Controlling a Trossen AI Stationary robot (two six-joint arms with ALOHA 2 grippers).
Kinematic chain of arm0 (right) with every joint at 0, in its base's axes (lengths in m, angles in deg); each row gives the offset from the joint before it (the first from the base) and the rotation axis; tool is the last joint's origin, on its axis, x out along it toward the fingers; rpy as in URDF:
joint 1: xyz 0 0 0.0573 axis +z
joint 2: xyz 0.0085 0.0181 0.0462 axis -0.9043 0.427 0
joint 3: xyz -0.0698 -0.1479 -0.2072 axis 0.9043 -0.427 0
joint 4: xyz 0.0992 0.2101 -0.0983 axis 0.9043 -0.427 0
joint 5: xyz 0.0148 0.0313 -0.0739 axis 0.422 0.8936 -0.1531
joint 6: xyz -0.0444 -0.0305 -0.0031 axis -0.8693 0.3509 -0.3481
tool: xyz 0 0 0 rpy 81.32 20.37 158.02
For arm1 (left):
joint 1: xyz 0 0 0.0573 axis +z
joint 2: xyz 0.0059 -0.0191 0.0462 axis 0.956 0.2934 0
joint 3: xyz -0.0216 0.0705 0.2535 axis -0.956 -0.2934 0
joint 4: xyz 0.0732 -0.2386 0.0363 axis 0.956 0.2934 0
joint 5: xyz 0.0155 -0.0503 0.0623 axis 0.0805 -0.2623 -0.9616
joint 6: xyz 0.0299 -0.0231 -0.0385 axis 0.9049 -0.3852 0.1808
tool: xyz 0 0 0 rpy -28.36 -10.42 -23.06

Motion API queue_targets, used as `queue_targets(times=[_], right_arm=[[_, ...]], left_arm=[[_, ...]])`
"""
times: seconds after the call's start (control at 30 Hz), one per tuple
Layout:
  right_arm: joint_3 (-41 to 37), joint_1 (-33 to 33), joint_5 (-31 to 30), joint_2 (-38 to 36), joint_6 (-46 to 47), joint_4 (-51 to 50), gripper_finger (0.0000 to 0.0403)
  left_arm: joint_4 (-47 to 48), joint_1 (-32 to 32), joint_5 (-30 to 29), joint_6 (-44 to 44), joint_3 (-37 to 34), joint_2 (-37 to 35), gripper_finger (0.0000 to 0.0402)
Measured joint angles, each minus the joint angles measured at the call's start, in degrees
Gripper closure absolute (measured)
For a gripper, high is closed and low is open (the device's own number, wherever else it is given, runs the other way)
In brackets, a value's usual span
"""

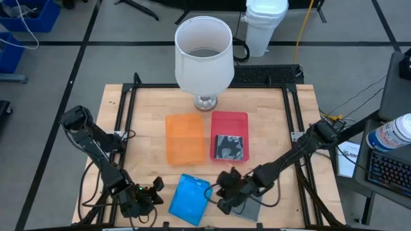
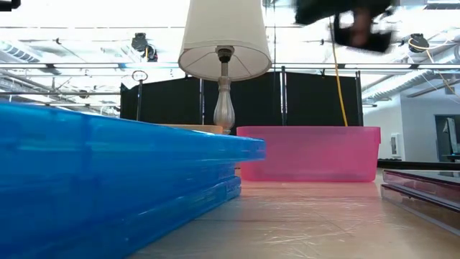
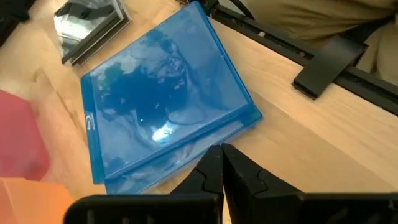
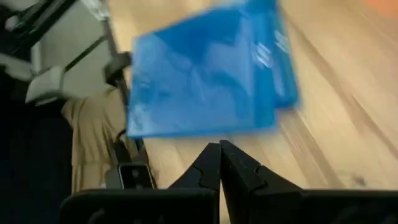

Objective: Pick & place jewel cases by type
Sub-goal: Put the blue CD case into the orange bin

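A stack of bright blue jewel cases point(image 1: 190, 199) lies flat on the table near the front edge; it also shows in the left wrist view point(image 3: 161, 106), the right wrist view point(image 4: 208, 78) and the low view point(image 2: 108, 165). A dark grey case point(image 1: 230, 146) lies inside the red tray point(image 1: 229, 119). More dark cases point(image 1: 249, 208) lie on the table under my right arm. My left gripper point(image 1: 156, 187) is shut and empty, just left of the blue stack point(image 3: 222, 155). My right gripper point(image 1: 223, 187) is shut and empty, raised just right of the stack point(image 4: 219, 152).
An orange tray point(image 1: 185, 138) stands left of the red tray at the table's middle. A white-shaded lamp point(image 1: 203, 54) stands behind both trays. A black frame point(image 1: 128, 102) runs along the table's sides. Bare wood lies between the trays and the blue stack.
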Motion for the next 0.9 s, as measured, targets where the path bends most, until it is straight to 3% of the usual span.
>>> queue_targets(times=[0.17,0.37,0.63,0.9], right_arm=[[0.00,4.36,-8.73,-1.98,11.48,-3.17,0.0402],[-0.01,3.75,-8.86,-0.72,13.80,0.51,0.0359],[-8.28,-0.97,3.13,0.97,14.74,16.30,0.0256],[-16.48,-1.94,3.34,0.12,21.07,20.59,0.0225]], left_arm=[[-0.77,0.00,0.54,0.23,0.00,0.00,0.0387],[-2.87,0.00,3.71,1.06,0.00,0.00,0.0390],[-2.85,-0.76,7.84,1.88,-0.07,0.00,0.0361],[-2.60,-2.56,7.58,2.40,-0.07,0.00,0.0370]])
